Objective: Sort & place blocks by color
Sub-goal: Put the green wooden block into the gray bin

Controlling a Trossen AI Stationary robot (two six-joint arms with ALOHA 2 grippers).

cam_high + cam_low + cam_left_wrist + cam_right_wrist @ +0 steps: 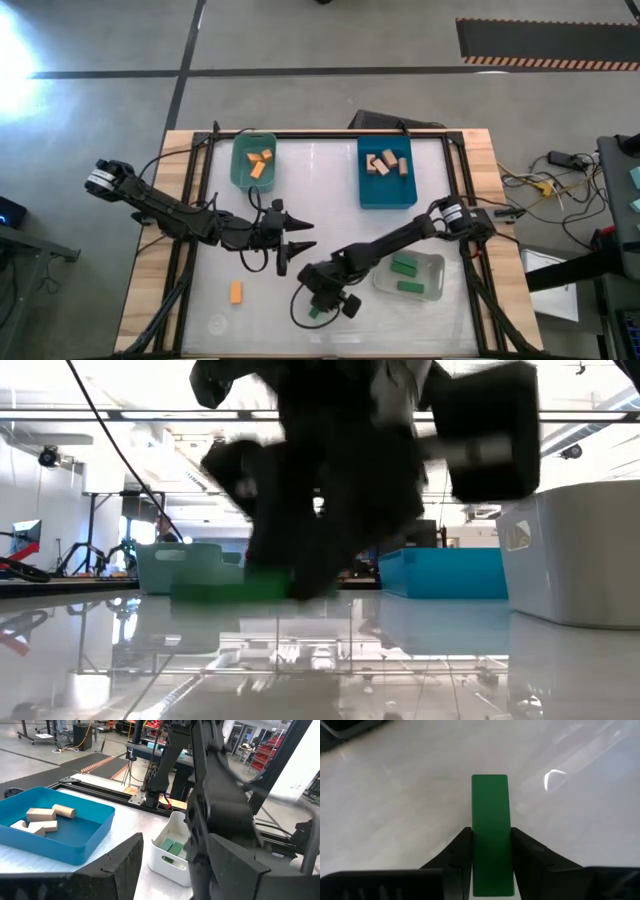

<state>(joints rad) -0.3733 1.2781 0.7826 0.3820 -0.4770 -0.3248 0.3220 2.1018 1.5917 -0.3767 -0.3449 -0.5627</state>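
Note:
A dark green block [491, 820] sits between the fingers of my right gripper [316, 306], which is shut on it near the table's front middle. In the low view the green block [235, 588] shows level under the dark gripper. One orange block [236, 292] lies flat on the table to the left of it. My left gripper [312, 234] hangs open over the table's middle, touching nothing. Orange blocks lie in the teal bin [240, 172], tan blocks in the blue bin [385, 195], green blocks in the clear bin [432, 272]. My right gripper pinches the green block's two long sides [476, 851] between its two fingers [459, 857], at the end nearer the wrist. The fingers slant down and lie along the block, whose other end sticks out ahead of them. It is held level a little above the table top, clear of it.
The teal and blue bins stand side by side at the table's far edge; the clear bin stands at the right front, close to my right arm. A black frame rail [330, 134] runs round the table. Bare table top lies at the front left around the orange block.

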